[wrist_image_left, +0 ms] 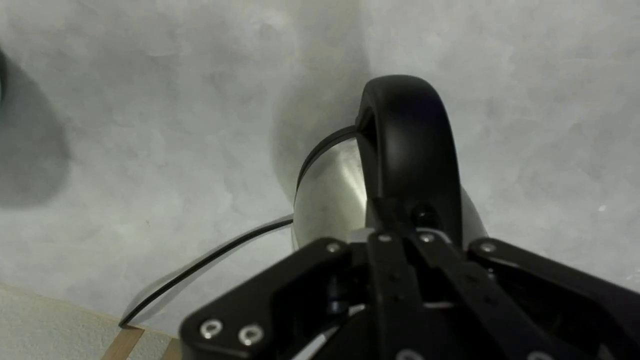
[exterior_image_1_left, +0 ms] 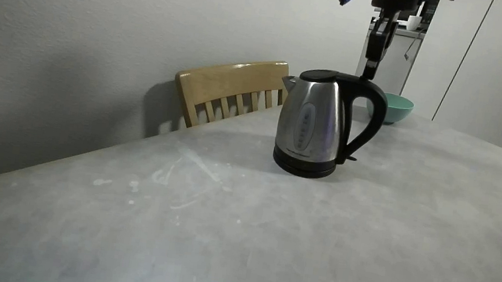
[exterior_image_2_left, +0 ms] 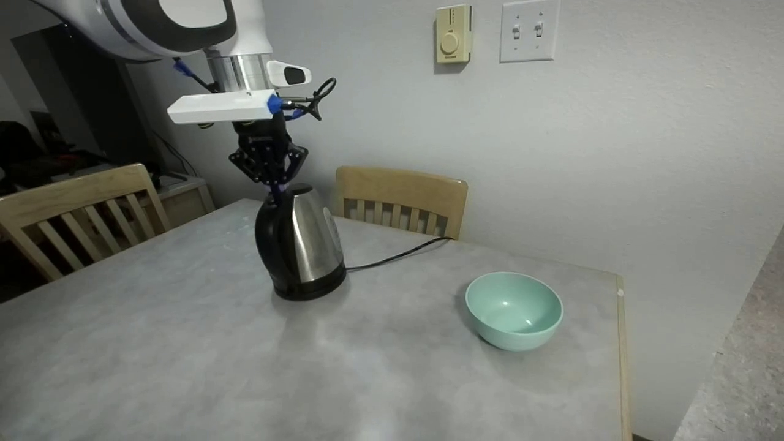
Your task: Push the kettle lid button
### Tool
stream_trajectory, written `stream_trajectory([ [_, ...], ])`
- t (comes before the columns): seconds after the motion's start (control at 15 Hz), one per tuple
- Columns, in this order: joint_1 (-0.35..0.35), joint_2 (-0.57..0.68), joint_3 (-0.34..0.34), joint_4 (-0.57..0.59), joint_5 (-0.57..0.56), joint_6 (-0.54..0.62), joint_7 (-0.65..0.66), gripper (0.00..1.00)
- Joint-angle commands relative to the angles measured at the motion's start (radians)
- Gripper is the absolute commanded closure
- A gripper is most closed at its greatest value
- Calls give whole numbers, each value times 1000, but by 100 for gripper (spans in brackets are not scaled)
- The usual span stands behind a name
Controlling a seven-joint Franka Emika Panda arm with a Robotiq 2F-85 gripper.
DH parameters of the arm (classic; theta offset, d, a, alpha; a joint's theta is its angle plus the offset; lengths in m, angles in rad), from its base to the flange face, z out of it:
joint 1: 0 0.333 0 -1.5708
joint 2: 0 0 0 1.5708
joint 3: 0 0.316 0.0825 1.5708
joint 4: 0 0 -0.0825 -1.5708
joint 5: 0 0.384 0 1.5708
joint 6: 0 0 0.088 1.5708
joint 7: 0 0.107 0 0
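Dim grey light fills both exterior views, with whitish glare low on the mottled grey table (exterior_image_1_left: 258,237). Soft shadow darkens the textured pale wall (exterior_image_1_left: 91,35). In the wrist view, the black jointed pincer (wrist_image_left: 393,215) is murky.

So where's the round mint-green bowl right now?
In an exterior view, the bowl sits near the right end of the grey, wood-edged table, right of the black-handled, brushed-steel kettle.

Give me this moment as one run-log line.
Gripper: closed, pointing down at handle top | kettle: upright on table | lid: shut | contact: unclear | press: unconfirmed
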Motion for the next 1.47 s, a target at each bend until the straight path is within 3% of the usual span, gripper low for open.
stream_trajectory([
  [0.0,-38,11,33,35,17,-28,-37,100],
  [1.0,-21,-16,46,60,-1,-133,40,100],
  [1.4,-28,47,41,88,2,-172,62,100],
])
